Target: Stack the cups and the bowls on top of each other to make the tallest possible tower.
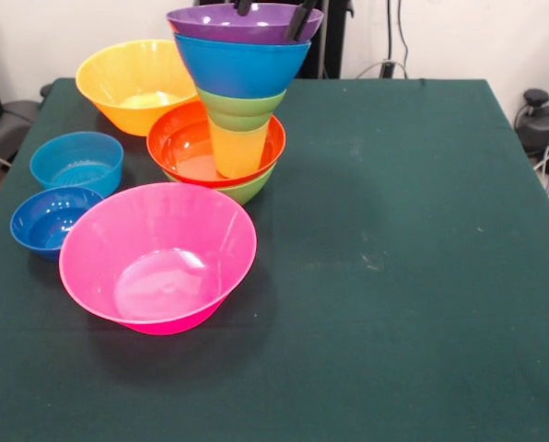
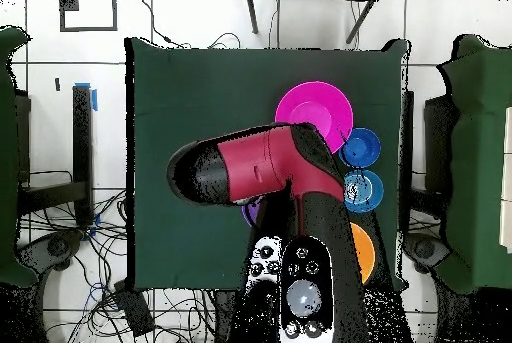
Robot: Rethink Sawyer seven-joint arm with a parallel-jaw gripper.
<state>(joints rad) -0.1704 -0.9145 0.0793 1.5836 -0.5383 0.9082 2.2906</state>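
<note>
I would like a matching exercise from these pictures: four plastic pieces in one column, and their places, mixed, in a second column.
Things:
1. glossy purple plastic bowl
2. translucent yellow plastic cup
3. large pink plastic bowl
4. large orange plastic bowl

Places:
A. alone, nearest the front camera
B. top of the tower
C. inside the red-orange bowl
D. behind the tower's base, far left corner in the front view

Pairs: 1-B, 2-C, 3-A, 4-D

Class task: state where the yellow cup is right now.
In the front view, the yellow cup stands upright inside the red-orange bowl, low in the tower, with a green bowl resting on its rim. The overhead view hides it under the arm.
</note>
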